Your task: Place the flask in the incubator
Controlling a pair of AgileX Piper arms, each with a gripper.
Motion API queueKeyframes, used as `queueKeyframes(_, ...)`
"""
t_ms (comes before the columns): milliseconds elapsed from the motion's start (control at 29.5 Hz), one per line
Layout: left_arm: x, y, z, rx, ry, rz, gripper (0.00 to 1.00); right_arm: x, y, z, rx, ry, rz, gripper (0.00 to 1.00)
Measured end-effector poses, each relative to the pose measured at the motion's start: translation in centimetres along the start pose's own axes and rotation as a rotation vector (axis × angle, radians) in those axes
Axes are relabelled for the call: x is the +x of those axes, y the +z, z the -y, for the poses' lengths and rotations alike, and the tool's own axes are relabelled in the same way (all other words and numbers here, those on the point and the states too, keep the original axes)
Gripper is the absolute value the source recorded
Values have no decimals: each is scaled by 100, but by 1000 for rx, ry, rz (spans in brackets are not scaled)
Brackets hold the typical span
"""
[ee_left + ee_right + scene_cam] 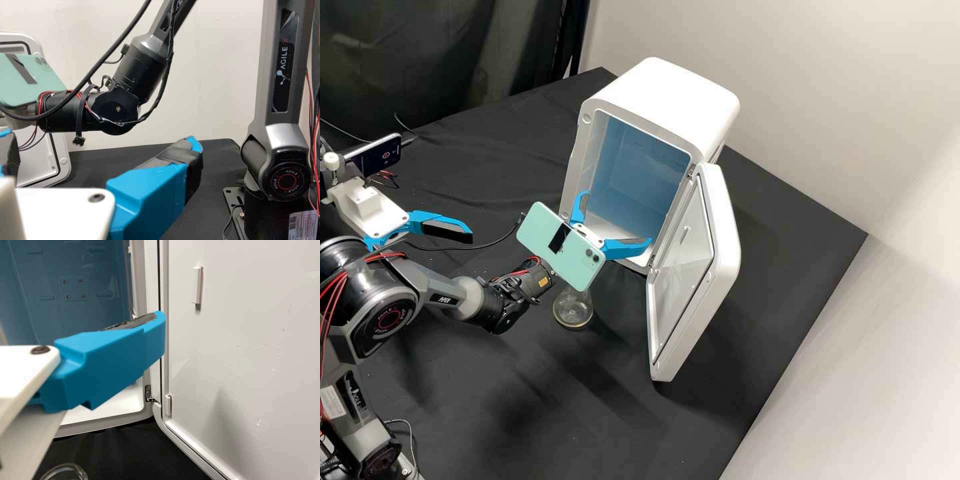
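Black cloth is covering the worktop [520, 400], and a white wall is rising behind its far and right edges. Toward the far right corner the incubator [667, 100] is being kept open. Its door [697, 267] is swung out toward the right edge and its blue chamber is being left bare.

The flask [573, 310] is standing upright near the middle of the worktop, just in front of the incubator's open front. It is being held by neither gripper. The right gripper [613, 220] is being held above it, well above the chamber's lower sill, with its jaws spread wide and nothing between them. In the right wrist view the flask's rim [65, 472] is showing below that gripper. A mint-green phone [561, 245] is being carried on the same wrist, directly over the flask. The left gripper [440, 228] is being kept by the left edge, well apart from the flask, with its jaws parted and gripping nothing.

With the door already open, the step in hand is judged to be the grasp of the flask, which is not yet done. The next move is likely calling for the right gripper to be drawn back from the sill and lowered. Once the neck is lying between the jaws, it should be closed on gently, since glass is being handled. The flask would then be lifted over the sill, clear of the door.
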Motion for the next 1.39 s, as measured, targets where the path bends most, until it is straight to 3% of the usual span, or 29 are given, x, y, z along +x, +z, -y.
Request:
queueKeyframes(577,-1,-2,14,0,0,0,100,0,0,0,0,0,0,100)
queueKeyframes(747,-71,-29,114,-1,-39,-10,100,0,0,0,0,0,0,100)
queueKeyframes(950,-282,-147,254,9,-69,-34,100,0,0,0,0,0,0,100)
queueKeyframes(1086,-442,-240,308,2,-57,-61,100,0,0,0,0,0,0,100)
queueKeyframes(1188,-576,-281,376,4,-67,-58,100,0,0,0,0,0,0,100)
queueKeyframes(1391,-837,-371,452,7,-110,-62,100,0,0,0,0,0,0,100)
